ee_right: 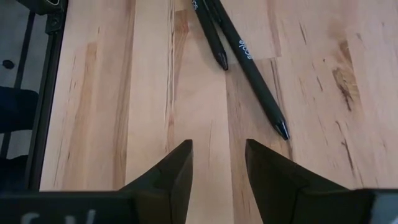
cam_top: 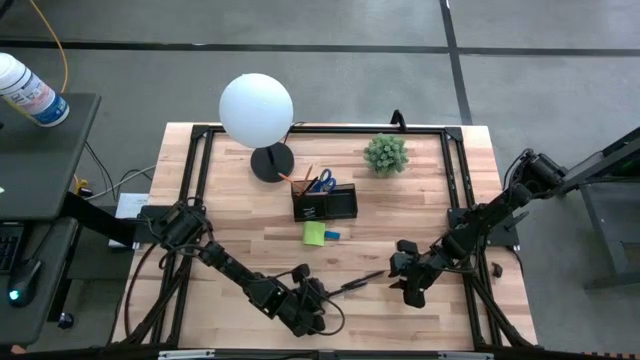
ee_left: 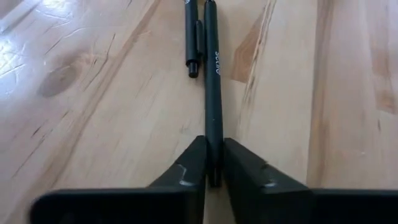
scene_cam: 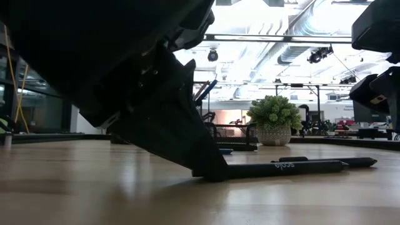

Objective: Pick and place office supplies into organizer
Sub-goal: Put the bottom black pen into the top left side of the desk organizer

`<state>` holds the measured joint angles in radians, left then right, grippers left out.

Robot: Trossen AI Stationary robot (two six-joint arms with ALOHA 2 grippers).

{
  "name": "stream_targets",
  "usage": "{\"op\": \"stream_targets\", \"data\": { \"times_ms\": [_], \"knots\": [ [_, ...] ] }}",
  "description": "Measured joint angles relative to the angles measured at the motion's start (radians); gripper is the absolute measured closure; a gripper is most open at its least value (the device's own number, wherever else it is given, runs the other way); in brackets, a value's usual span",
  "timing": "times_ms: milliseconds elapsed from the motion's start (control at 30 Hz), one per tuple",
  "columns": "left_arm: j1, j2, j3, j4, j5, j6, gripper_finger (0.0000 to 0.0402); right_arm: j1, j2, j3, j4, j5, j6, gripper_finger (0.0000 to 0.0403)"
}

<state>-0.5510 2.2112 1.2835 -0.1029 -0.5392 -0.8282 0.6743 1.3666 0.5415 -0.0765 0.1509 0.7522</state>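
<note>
Now the left gripper (ee_left: 213, 177), near the counter's front edge, has its jaws pinched on one end of a pen (ee_left: 212, 93) lying flat. I'd lift it level, since a second pen (ee_left: 191, 37) lies alongside. The right gripper (ee_right: 217, 165) waits open nearby.

A white globe lamp (cam_top: 256, 110) stands on a round black base (cam_top: 272, 163) near the far left part of the wooden bench (cam_top: 240, 250). A small green potted plant (cam_top: 385, 154) sits near the far edge, toward the right. Off the bench's left side, a white bottle (cam_top: 30, 92) rests on a dark side table (cam_top: 45, 160).
</note>
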Motion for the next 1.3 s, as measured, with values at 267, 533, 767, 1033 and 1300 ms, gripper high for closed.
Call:
{"op": "stream_targets", "data": {
  "times_ms": [267,533,767,1033,1300],
  "knots": [
    [0.002,-0.017,-0.001,-0.009,0.006,-0.101,0.0392,0.0,0.0,0.0,0.0,0.004,0.014,0.0265],
    [-0.003,-0.091,-0.01,-0.099,0.003,-0.124,0.0398,0.0,0.0,0.0,0.0,0.005,0.033,0.0265],
    [-0.011,-0.158,-0.012,-0.129,-0.025,-0.112,0.04,0.0,0.0,0.0,0.0,0.009,0.027,0.0265],
    [-0.029,-0.243,-0.009,-0.184,-0.155,-0.106,0.0401,0.0,0.0,0.0,0.0,0.026,0.025,0.0265],
    [0.007,-0.381,-0.008,-0.367,-0.33,-0.118,0.0401,0.0,0.0,0.0,-0.001,0.042,0.025,0.0265]
  ]
}}
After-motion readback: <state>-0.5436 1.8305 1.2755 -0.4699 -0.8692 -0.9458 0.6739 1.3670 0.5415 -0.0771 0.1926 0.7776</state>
